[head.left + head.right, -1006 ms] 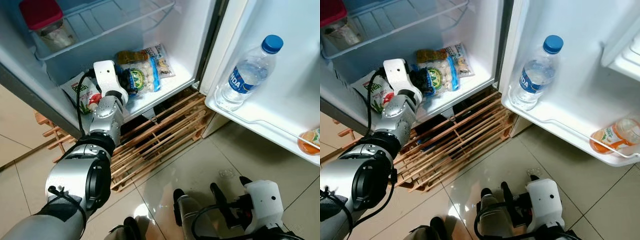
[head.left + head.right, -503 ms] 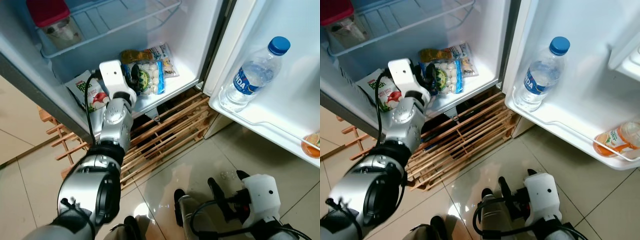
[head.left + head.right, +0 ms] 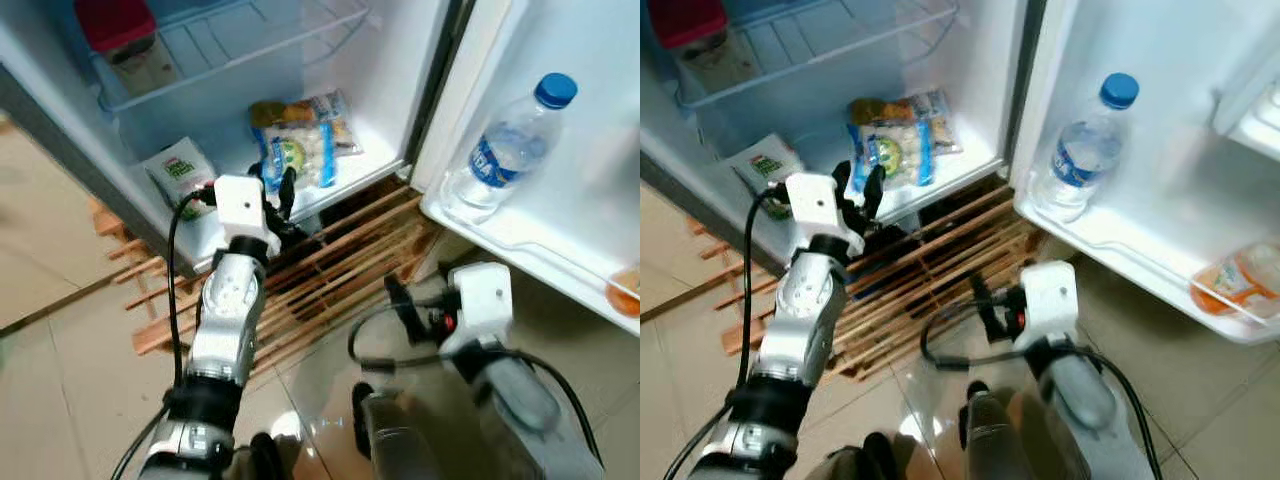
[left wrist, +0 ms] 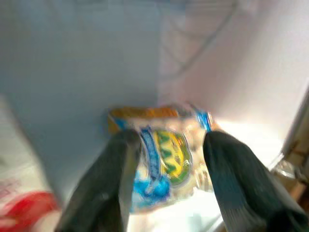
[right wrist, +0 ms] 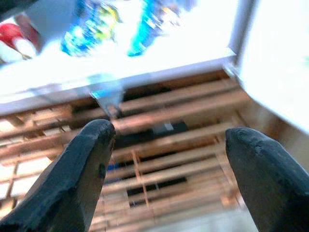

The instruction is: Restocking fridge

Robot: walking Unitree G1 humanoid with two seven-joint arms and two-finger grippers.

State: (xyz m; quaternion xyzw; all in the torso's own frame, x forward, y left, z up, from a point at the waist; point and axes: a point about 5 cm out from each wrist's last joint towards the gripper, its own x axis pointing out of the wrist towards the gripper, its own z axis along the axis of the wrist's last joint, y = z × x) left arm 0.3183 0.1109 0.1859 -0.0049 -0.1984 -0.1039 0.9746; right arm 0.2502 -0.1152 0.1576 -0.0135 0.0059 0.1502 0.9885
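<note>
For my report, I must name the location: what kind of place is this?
Probably a home kitchen: an open fridge on a wooden pallet over tiled floor, with food packets inside and a water bottle in the door.

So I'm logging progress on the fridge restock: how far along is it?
Looks done: food packets lie on the fridge floor, and a water bottle stands in the door shelf. In hand: nothing; the left end effector is open at the fridge's front edge, the right end effector open over the wooden pallet. What's left can't be judged.

open fridge [image 3: 980,70], snack bags [image 3: 895,140], water bottle [image 3: 1085,150]
</note>
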